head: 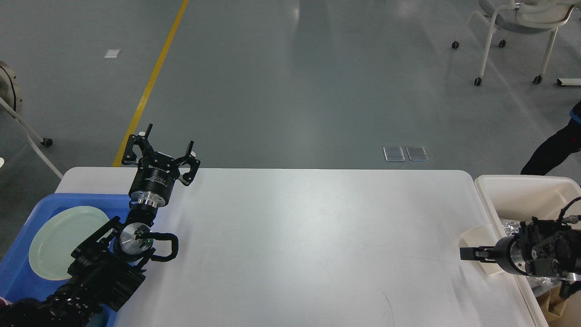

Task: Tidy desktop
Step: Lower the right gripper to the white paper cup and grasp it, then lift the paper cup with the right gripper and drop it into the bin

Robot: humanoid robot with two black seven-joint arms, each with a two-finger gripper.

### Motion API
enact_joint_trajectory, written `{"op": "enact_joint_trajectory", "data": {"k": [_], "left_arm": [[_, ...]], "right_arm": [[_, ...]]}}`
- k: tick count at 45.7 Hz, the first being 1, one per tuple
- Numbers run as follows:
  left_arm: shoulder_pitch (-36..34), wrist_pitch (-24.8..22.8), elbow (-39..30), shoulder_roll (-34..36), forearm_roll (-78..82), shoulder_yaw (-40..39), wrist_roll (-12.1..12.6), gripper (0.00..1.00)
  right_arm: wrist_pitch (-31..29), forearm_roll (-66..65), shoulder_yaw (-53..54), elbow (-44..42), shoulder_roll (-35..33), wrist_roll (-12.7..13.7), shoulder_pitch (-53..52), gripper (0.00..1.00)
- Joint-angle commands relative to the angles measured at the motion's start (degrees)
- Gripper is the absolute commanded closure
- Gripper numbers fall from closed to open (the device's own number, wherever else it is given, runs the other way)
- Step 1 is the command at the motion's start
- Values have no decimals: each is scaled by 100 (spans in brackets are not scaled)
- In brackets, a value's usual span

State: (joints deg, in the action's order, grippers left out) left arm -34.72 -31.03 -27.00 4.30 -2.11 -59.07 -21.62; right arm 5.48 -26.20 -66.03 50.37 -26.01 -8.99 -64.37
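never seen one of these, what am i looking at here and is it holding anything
This is one picture taken from a humanoid robot's own head, looking forward and down at its work. The two black jointed limbs are its arms, each ending in a two-finger gripper. The left gripper stands open and empty above the far left corner of the white desktop. The right gripper sits low at the desktop's right edge, against a white paper cup lying on its side; seen end-on, its fingers cannot be told apart, so a grasp is unclear. At left, a blue tray holds a pale green plate. At right stands a cream-white bin with crumpled foil inside.
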Motion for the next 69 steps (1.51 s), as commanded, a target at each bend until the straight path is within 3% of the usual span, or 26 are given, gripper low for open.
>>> {"op": "enact_joint_trajectory", "data": {"k": [1, 3, 7, 11, 18, 20, 23, 25, 37, 46, 51, 56, 60, 69], "left_arm": [[0, 0, 2, 1, 0, 0, 0, 1], [0, 0, 2, 1, 0, 0, 0, 1], [0, 0, 2, 1, 0, 0, 0, 1], [0, 0, 2, 1, 0, 0, 0, 1], [0, 0, 2, 1, 0, 0, 0, 1], [0, 0, 2, 1, 0, 0, 0, 1], [0, 0, 2, 1, 0, 0, 0, 1], [0, 0, 2, 1, 0, 0, 0, 1], [0, 0, 2, 1, 0, 0, 0, 1], [0, 0, 2, 1, 0, 0, 0, 1], [0, 0, 2, 1, 0, 0, 0, 1], [0, 0, 2, 1, 0, 0, 0, 1], [0, 0, 2, 1, 0, 0, 0, 1], [0, 0, 2, 1, 0, 0, 0, 1]], "right_arm": [[84, -52, -15, -475, 227, 2, 372, 3], [102, -43, -32, -598, 297, 2, 469, 7], [102, -34, -32, -669, 368, 11, 583, 25], [102, 36, -24, -687, 368, 55, 583, 35], [102, 63, 20, -687, 359, 108, 566, 38], [102, 98, 12, -687, 342, 125, 575, 53], [102, 185, 3, -687, 342, 134, 575, 87], [94, 238, -6, -660, 324, 152, 566, 100], [50, 397, -24, -327, 52, 178, 224, 100], [-178, 379, -32, 990, -510, 64, -1023, 100], [-1064, 370, -32, 2387, -932, -147, -2568, 100], [-2803, 388, 55, 3548, -1073, -174, -4388, 100], [-3702, 484, 73, 4137, -986, -182, -5496, 100], [-4169, 845, 64, 4963, -660, -130, -6913, 100]]}}
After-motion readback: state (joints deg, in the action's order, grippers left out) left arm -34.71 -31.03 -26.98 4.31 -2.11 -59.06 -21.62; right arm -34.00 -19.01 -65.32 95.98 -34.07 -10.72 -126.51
